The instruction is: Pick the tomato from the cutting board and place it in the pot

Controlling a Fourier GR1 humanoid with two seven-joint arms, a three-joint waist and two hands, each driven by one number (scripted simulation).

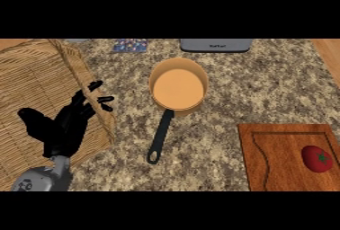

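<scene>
Tomato, round and red with a small green stem patch (pixel 317 158), lies on the reddish-brown wooden cutting board (pixel 279 155), close to that board's right edge where the view ends. The board sits at the lower right of the speckled granite counter (pixel 266 90), and nothing touches the fruit.

The copper-coloured round pot with a long black handle (pixel 178 86) stands to the upper left of the board, well apart from it, its handle pointing down towards the view's lower edge. Its inside shows a plain orange-tan floor.

The black left hand (pixel 66 126) shows far to the left of the pot, over the woven straw mat (pixel 40 81) that covers the counter's left part. Its fingers (pixel 93 87) are spread and only loosely bent, pointing up and to the right, with the thumb splayed out to the left; they hold nothing. The grey forearm (pixel 46 177) comes in from the lower edge below it. The whole width of the pot and a stretch of bare granite lie between those fingers and the tomato.

Beyond the pot, at the counter's far edge, stand a grey appliance (pixel 216 45) and a small patterned blue object (pixel 130 45).
</scene>
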